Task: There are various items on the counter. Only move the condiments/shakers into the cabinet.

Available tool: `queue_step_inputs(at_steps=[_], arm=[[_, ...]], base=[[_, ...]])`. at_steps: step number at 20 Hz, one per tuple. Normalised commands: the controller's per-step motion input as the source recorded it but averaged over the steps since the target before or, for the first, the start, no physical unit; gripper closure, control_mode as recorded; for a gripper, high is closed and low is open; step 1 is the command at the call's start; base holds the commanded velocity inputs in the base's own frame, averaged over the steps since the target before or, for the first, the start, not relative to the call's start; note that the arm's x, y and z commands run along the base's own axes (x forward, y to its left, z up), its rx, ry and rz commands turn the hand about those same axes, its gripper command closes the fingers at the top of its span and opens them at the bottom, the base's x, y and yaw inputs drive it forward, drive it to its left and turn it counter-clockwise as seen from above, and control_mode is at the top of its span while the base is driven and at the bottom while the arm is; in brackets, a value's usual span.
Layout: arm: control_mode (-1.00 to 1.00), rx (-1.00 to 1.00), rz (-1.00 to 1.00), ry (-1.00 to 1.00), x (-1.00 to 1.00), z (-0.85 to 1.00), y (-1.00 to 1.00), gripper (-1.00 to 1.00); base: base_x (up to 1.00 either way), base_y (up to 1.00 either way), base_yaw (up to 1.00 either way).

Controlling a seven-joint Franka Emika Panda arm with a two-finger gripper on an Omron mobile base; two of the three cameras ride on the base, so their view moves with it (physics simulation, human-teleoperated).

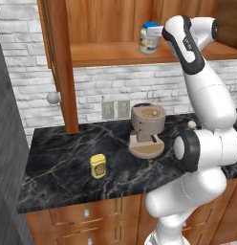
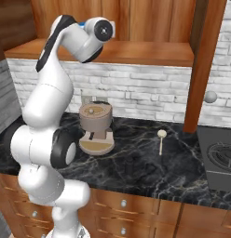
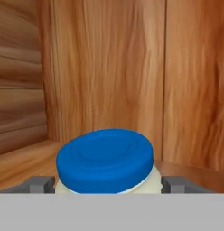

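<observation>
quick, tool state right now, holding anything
Tool: closed, fingertips either side of the white jar on the cabinet shelf; clamped on it.

Grainy wooden cabinet [image 3: 109, 67], glossy veined marble counter [image 1: 68, 158], smooth blue-lidded jar [image 3: 105, 164]

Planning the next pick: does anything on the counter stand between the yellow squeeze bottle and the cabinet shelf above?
Nothing visible does. The yellow squeeze bottle stands alone on the counter; the coffee machine stands off to one side, and the cabinet shelf is open-fronted.
</observation>
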Motion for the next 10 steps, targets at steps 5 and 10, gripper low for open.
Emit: queue_step_inputs(at_steps=[5,10], arm=[[-1.0,-0.02,-0.03,0.0,0.48,-0.32,0.0,-1.0],[-1.0,0.0,0.0,0.0,0.0,0.0,0.0,-1.0]], base=[[0.0,0.0,0.0],[0.0,0.0,0.0]])
